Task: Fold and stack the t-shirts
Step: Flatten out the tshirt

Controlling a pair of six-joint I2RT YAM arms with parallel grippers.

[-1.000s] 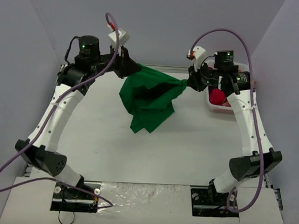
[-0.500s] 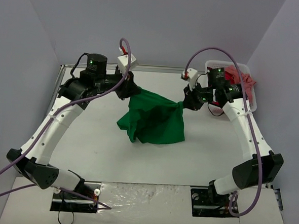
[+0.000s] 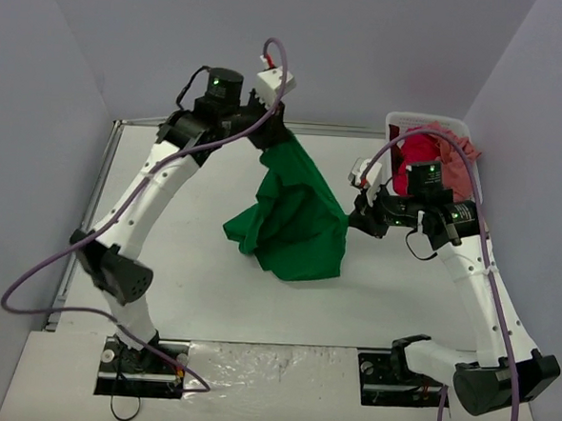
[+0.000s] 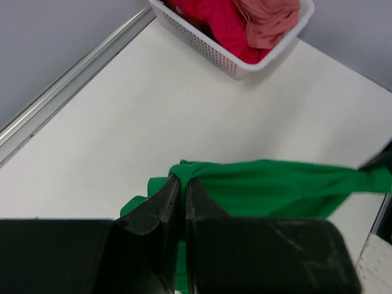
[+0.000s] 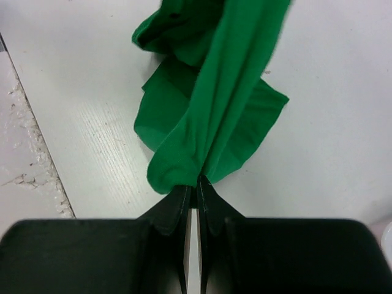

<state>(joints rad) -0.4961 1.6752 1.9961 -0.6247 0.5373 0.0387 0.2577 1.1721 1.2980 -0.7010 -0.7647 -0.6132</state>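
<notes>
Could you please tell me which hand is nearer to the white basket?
Right. The right hand, shut on the green t-shirt, is close by the basket's near-left side; the left hand grips the shirt's other end farther left.

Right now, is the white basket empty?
No, the white basket holds a red shirt and a pink shirt.

Draped t-shirt (image 3: 295, 221) at frame centre above the table (image 3: 164, 251), basket (image 3: 401, 117) at upper right, other t-shirts (image 3: 420, 147) inside it
</notes>
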